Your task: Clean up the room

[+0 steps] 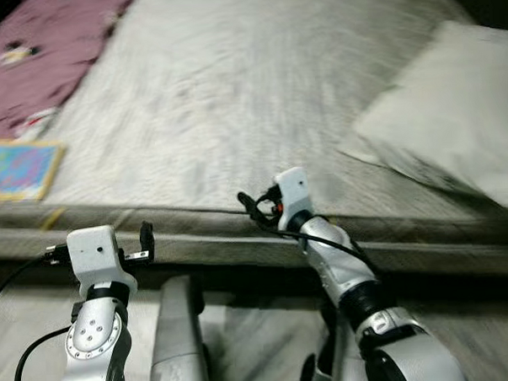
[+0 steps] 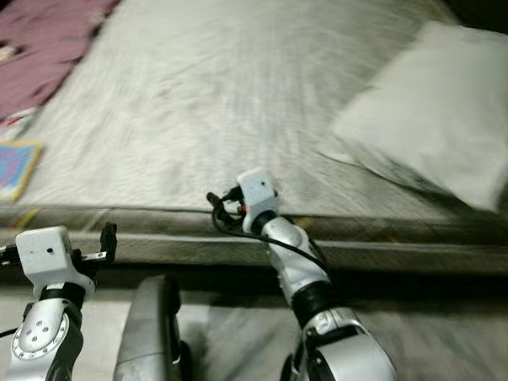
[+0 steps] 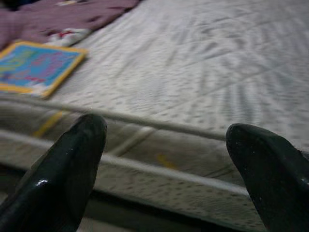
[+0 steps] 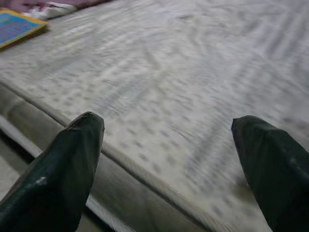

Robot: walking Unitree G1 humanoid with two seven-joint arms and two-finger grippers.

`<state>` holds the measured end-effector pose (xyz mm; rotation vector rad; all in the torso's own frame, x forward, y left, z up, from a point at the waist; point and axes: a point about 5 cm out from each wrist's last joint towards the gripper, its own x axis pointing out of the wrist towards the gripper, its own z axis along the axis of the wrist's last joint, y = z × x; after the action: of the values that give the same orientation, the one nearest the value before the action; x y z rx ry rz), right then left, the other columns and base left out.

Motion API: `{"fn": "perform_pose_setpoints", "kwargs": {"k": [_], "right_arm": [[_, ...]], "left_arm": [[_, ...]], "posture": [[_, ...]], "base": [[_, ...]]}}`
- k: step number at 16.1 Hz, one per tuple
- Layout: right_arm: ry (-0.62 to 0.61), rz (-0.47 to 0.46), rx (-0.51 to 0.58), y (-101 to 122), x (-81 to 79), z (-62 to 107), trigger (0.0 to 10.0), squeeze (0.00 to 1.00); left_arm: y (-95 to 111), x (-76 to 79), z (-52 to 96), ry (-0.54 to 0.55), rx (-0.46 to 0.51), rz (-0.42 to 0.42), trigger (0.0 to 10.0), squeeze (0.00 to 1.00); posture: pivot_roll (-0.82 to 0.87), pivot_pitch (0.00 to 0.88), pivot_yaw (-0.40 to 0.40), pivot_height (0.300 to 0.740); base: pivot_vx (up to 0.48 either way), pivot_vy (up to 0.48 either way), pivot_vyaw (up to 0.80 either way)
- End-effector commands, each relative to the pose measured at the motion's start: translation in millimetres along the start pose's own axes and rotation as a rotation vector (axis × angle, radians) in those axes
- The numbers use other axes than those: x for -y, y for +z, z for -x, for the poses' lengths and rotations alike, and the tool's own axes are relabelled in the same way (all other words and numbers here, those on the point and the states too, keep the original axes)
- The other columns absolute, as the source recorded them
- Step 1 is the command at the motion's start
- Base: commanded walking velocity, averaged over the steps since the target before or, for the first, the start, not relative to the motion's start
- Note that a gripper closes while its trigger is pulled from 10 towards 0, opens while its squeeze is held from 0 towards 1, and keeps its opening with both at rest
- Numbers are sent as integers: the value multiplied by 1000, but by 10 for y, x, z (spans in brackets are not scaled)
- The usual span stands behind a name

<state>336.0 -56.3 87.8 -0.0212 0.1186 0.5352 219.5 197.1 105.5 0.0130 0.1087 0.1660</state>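
**A:** Left eye view first. What is on the bed (image 1: 233, 99)?

**B:** A book (image 1: 19, 169) at ten o'clock, flat near the bed's front edge. A purple cloth (image 1: 41, 56) beyond it at eleven o'clock, and a pillow (image 1: 457, 114) at two o'clock. The picture is blurred, so I won't vouch for fine detail.

**A:** And your end effectors?

**B:** My left end effector (image 3: 169, 159) has its fingers spread wide, nothing between them, in front of the mattress side. My right end effector (image 4: 169, 159) is spread too and empty, at the mattress edge near the middle.

**A:** What comes next, do you think?

**B:** I'd judge the book is the nearest clutter, and my left arm is on its side. I'd settle until the view is sharp, then reach toward ten o'clock. A flat book gives little to pinch, so I'd come low at its near edge and slide one finger under before closing.
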Motion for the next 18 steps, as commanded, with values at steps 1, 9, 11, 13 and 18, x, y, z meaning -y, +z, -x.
{"fn": "perform_pose_setpoints", "kwargs": {"k": [1,9,11,13,18], "right_arm": [[-29,12,8,12,12,-23,10000,0],[-231,27,90,262,211,-149,10000,0],[-288,41,78,263,333,-126,10000,0],[-329,69,43,233,398,-113,10000,0],[-405,94,-1,199,475,-96,10000,0]], "left_arm": [[41,10,6,-7,7,-9,10000,0],[120,55,205,-27,37,-53,10000,0],[123,109,235,-50,33,-56,10000,0],[133,127,243,-55,31,-54,10000,0],[94,149,353,-54,-5,-38,10000,0]], "posture": [[118,110,-24,519],[169,176,-36,519],[168,195,-29,519],[169,207,-30,519],[170,250,-37,519]], "base": [[0,0,0],[0,0,0],[0,0,0],[0,0,0],[0,0,0]]}}
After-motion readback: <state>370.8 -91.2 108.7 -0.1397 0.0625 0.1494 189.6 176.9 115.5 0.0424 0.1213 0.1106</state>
